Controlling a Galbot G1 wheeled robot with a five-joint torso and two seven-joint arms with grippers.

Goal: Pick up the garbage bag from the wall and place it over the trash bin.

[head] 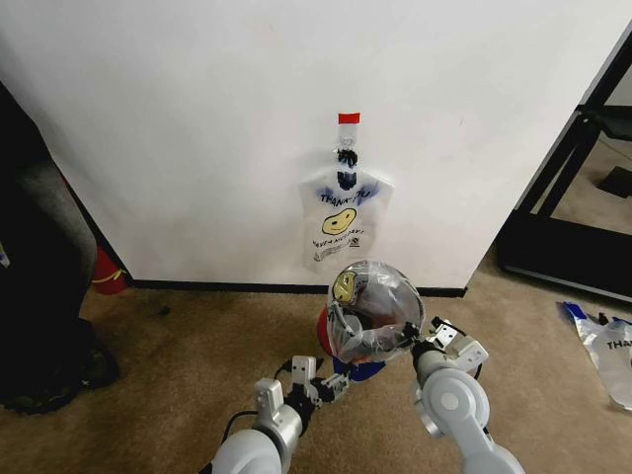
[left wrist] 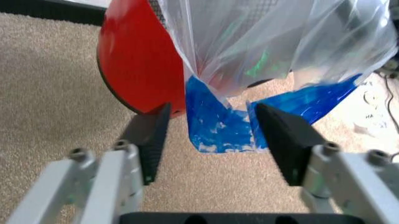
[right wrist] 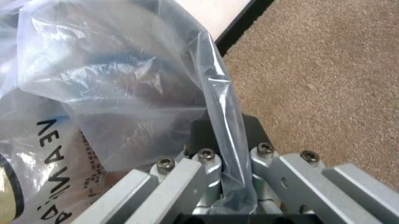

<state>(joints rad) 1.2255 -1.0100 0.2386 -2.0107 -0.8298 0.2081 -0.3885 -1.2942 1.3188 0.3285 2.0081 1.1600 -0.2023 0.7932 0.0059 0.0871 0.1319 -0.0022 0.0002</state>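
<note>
1. Nearest you, the left gripper (head: 331,385) sits low by the foot of the bin. Your left wrist view shows its two dark fingers (left wrist: 153,137) apart, with the blue-edged handle (left wrist: 218,123) of the bag hanging loose in the gap between them, touching neither.

2. Just beyond, on the other side, the right gripper (head: 420,341) has its fingers together, clamped on a fold of the thin see-through plastic garbage bag (right wrist: 124,88). The film runs up out of the fingers (right wrist: 206,161) and looks drawn taut.

3. That garbage bag, with its yellow smiley face and dark print, is draped over the top of the small round trash bin (left wrist: 134,60) with the red base, which stands on the beige carpet (head: 178,365) just before the wall. I judge the placing nearly done; how far down the rim the bag reaches on the far side you cannot tell.

4. Risks from here:
   - The bin looks light. A pull from the right gripper while clamped could tip it or drag it across the carpet.
   - The thin film could stretch or tear at the pinch if the pull goes sideways.
   - If the left fingers close off-centre, they may miss the dangling handle or nip the bin's base instead.
   - Letting go too soon may let the bag spring back off the rim.

5. Farther off, another bag of the same kind (head: 344,222) hangs on the white wall (head: 197,128) under a strip of red tape (head: 349,118). One more lies on the carpet at the right (head: 612,351).
</note>
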